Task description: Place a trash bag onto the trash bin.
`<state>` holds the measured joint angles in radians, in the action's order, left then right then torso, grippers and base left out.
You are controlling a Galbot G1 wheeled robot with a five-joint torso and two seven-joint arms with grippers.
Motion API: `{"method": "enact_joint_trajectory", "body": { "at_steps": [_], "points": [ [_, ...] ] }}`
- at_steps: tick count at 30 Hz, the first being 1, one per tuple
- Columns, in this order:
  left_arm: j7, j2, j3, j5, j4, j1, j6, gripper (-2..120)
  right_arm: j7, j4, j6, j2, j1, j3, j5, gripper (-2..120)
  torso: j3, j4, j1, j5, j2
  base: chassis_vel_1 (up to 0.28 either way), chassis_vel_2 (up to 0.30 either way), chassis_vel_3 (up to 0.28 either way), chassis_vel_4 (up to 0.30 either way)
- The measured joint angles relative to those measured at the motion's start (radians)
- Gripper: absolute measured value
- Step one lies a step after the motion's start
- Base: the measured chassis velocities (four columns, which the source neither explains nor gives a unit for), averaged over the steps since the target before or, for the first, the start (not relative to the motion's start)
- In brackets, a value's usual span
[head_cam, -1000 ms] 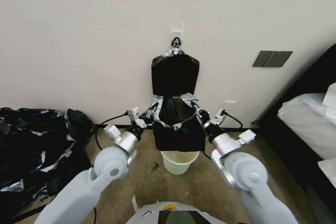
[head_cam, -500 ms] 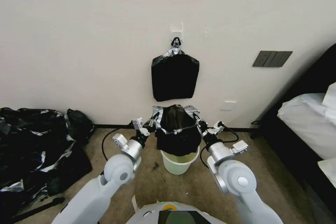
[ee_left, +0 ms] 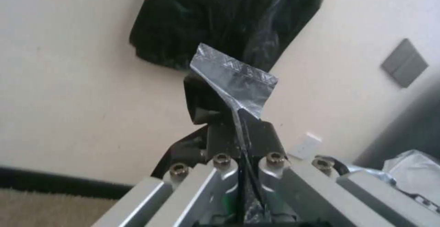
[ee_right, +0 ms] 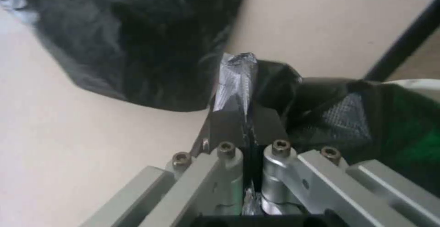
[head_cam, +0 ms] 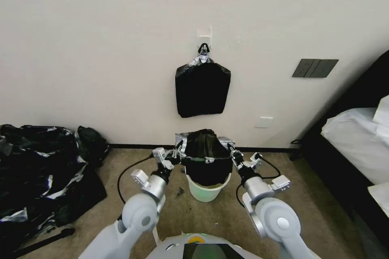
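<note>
The trash bag, glossy black with silvery patches at its mouth, hangs stretched open between my two grippers. Its lower part sits inside the trash bin, a small white bucket on the carpet by the wall. My left gripper is shut on the bag's left edge. In the left wrist view the left gripper pinches a silvery patch. My right gripper is shut on the right edge. In the right wrist view the right gripper clamps the bag.
A flat stack of black bags hangs from a clip on the wall above the bin. A big heap of black plastic lies on the floor at left. A bed with white bedding stands at right.
Both arms have come down with the bag. Its bottom has sunk from above the bin into the bin.
</note>
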<state>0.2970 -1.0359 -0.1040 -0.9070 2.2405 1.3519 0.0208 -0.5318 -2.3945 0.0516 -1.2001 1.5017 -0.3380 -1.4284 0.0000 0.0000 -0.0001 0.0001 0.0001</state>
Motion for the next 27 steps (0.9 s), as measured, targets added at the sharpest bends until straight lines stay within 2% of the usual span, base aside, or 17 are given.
{"method": "enact_joint_trajectory", "body": {
  "at_steps": [2, 9, 15, 21, 25, 27],
  "points": [
    [0.033, 0.0, 0.018, -0.001, 0.0, 0.006, 0.003, 0, -0.032, 0.001, 0.003, 0.019, 0.001, 0.009, 0.0, 0, 0.0, 0.0, 0.0, 0.0, 0.0, 0.0, 0.0, 0.0, 0.0],
    [0.086, 0.008, 0.031, 0.0, -0.001, 0.073, 0.011, 0, -0.092, 0.004, 0.007, 0.057, 0.046, 0.01, -0.002, 0, 0.0, -0.0001, 0.0, 0.0001, 0.0, 0.0, 0.0, 0.0, 0.0],
    [0.101, 0.033, 0.026, -0.004, 0.002, 0.123, 0.014, 0, -0.14, -0.002, 0.017, 0.095, 0.093, 0.009, -0.004, 0, 0.0, 0.0001, 0.0, 0.0, 0.0, 0.0, 0.0, 0.0, 0.0],
    [0.122, 0.076, 0.019, -0.068, 0.003, 0.113, 0.013, 0, -0.163, -0.021, 0.018, 0.128, 0.117, 0.002, -0.03, 0, 0.0, -0.0001, 0.0, -0.0001, 0.0, 0.0, 0.0, 0.0, 0.0],
    [0.124, 0.1, 0.013, -0.088, 0.009, 0.128, 0.012, 0, -0.16, -0.032, 0.013, 0.128, 0.141, -0.004, -0.046, 0, 0.0, -0.0001, 0.0, -0.0003, 0.0, 0.0, 0.0, 0.0, 0.0],
    [0.128, 0.109, 0.017, -0.088, 0.028, 0.166, 0.01, 0, -0.157, -0.039, 0.012, 0.103, 0.169, 0.009, -0.043, 0, 0.0, -0.0001, 0.0, 0.0, 0.0, 0.0, 0.0, 0.0, 0.0]
  ]
}}
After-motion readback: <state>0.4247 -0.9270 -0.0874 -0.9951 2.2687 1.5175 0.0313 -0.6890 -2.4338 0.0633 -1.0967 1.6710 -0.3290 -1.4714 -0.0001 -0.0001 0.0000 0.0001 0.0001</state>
